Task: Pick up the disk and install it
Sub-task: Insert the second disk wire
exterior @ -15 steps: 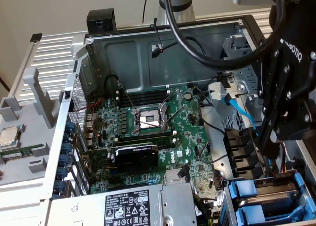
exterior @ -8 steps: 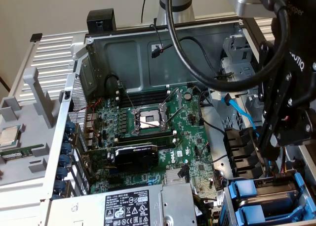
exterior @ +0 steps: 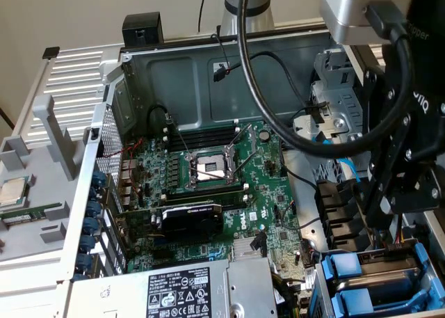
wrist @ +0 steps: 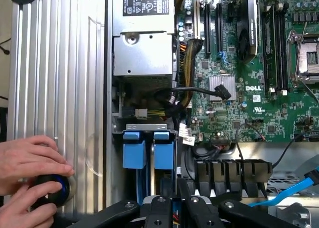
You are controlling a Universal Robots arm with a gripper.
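Two bays: two bright blue plastic disk carriers stand side by side in the grey metal drive cage, both seated; drive bodies hidden below the blue ends (cannot tell which one is the task's disk)
Gripper: black robot gripper directly over the cage, nearest the carrier closer to the motherboard; fingers drawn together, nothing seen between them
Board: green Dell motherboard flat in the open case; CPU socket bare
PSU: silver metal power supply box just beside the cage
Person: two hands on a round black-and-blue knob beside the ribbed silver side panel
Spare: small square silver CPU chip outside the case, at the exterior view's left
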